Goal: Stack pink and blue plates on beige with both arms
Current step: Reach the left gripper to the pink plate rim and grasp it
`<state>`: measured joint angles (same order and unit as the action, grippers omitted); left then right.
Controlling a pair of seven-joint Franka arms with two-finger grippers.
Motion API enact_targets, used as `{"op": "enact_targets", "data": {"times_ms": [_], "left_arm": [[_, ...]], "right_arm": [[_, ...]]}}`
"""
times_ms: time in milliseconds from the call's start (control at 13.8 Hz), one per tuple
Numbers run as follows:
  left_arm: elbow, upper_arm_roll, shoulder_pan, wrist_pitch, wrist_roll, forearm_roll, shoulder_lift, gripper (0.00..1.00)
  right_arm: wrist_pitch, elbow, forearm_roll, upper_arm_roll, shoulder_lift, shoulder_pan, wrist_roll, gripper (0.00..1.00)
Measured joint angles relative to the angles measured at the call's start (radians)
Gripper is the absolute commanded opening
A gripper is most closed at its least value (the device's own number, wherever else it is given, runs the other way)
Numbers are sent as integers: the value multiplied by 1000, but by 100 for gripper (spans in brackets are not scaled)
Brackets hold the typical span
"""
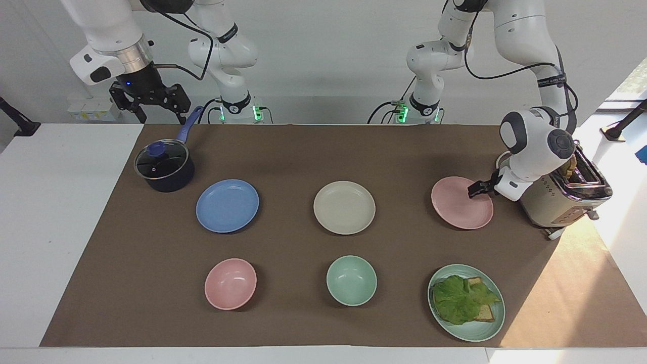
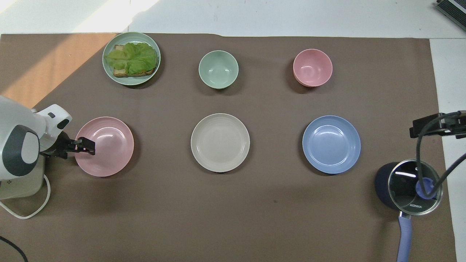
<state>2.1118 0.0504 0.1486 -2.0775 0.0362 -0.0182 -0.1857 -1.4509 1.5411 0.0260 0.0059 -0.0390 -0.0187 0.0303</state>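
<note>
- My left gripper (image 1: 475, 190) is low over the pink plate (image 1: 461, 203), at the rim on the toaster's side; jaws wide, holding nothing. I can't tell if it touches the plate.
- Pink plate sits flat on the brown mat (image 1: 303, 151) toward the left arm's end, just beside the toaster (image 1: 558, 194).
- Beige plate (image 1: 344, 207) lies mid-mat, between the pink plate and the blue plate (image 1: 227, 206), well apart from both, nothing on it.
- Blue plate is toward the right arm's end, near the lidded saucepan (image 1: 164, 167), which is nearer to the robots.
- My right gripper (image 1: 150, 101) waits up in the air over the table, on the side of the saucepan away from its handle, jaws wide, nothing in them.
- Row farther from the robots: pink bowl (image 1: 230, 283), mint bowl (image 1: 351, 280), mint plate (image 1: 466, 302) with bread and lettuce on it.
</note>
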Motion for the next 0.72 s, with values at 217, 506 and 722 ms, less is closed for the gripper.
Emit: {"op": "enact_targets", "data": {"times_ms": [217, 506, 722], "left_arm": [[2, 2, 0, 2, 0, 0, 1, 23], [2, 3, 0, 12, 0, 0, 2, 0], [-3, 3, 0, 46, 3, -2, 14, 0]], "right_arm": [[0, 0, 0, 0, 0, 0, 0, 100], [0, 0, 0, 0, 0, 0, 0, 100], [0, 0, 0, 0, 0, 0, 0, 100]]}}
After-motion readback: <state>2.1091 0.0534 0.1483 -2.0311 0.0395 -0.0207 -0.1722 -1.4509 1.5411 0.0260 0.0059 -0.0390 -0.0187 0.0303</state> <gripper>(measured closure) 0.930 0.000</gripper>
